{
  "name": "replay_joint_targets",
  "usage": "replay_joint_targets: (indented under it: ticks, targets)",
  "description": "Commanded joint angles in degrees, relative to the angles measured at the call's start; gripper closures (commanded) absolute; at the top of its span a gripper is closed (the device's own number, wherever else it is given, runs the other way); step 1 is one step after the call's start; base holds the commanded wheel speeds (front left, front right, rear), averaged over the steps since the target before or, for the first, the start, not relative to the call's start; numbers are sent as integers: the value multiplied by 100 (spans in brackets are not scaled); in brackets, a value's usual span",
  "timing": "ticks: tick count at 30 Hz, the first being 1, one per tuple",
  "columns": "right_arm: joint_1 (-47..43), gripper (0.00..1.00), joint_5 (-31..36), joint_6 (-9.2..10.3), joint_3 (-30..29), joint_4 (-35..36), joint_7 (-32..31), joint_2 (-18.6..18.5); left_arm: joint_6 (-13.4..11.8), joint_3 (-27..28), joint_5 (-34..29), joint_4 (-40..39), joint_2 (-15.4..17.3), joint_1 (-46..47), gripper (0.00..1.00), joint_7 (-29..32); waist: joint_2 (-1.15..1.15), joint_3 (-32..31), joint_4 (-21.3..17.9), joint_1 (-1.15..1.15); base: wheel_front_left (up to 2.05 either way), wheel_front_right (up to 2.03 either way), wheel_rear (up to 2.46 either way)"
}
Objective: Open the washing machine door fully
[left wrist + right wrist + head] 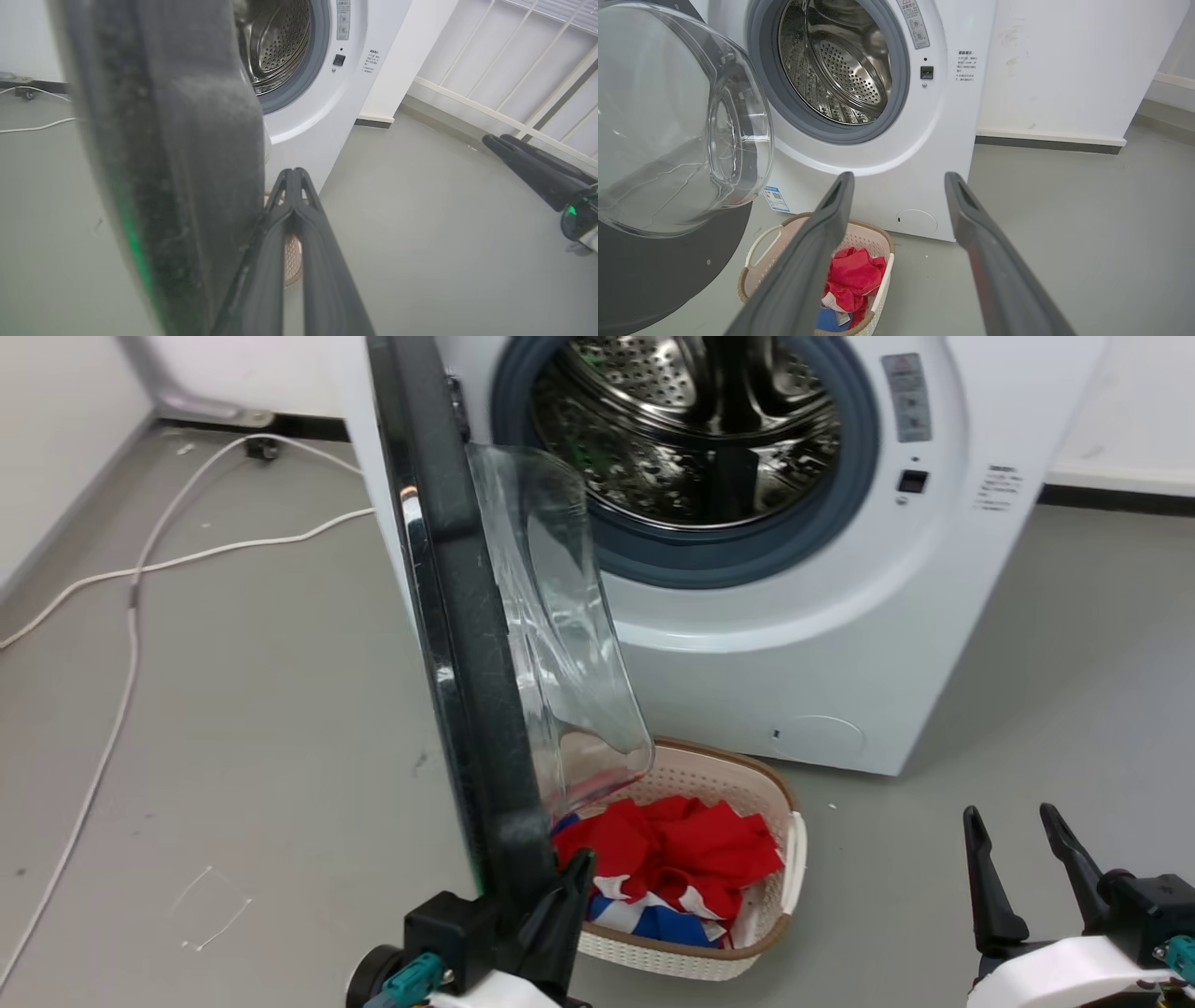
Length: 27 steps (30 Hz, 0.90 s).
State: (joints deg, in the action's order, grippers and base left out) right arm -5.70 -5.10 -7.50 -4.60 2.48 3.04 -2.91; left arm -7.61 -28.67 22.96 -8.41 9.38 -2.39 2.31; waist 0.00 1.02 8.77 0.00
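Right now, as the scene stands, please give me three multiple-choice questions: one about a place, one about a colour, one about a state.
1. Where does the basket stand?
A) on a table
B) on the floor before the washing machine
C) on top of the machine

2. Which colour is most of the cloth in the basket?
A) green
B) red
C) black

3. How is the right gripper?
A) shut on the basket handle
B) shut on cloth
C) open, holding nothing

Answers:
1 B, it sits on the floor below the glass of the open washing machine door.
2 B, red folds cover the heap.
3 C, its fingers stand apart.
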Motion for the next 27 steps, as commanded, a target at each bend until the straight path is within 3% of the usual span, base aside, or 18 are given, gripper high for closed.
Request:
replay_joint_targets:
  ticks: [1,14,21,27]
  targets:
    - [-63,0,-23,1,-3,39,-6,7,-104,157,13,-28,88,-62,100,-54,0,-48,223,0,0,0,0]
    - [-12,0,173,1,-87,266,18,6,-394,883,127,-220,408,-77,100,-374,0,56,913,0,0,0,0]
    - [127,0,196,1,-120,393,-21,6,-334,1676,587,-48,690,120,100,-598,0,211,991,0,0,0,0]
    - [275,0,202,1,-121,448,-36,6,-119,2411,1065,375,989,441,100,-872,0,485,941,0,0,0,0]
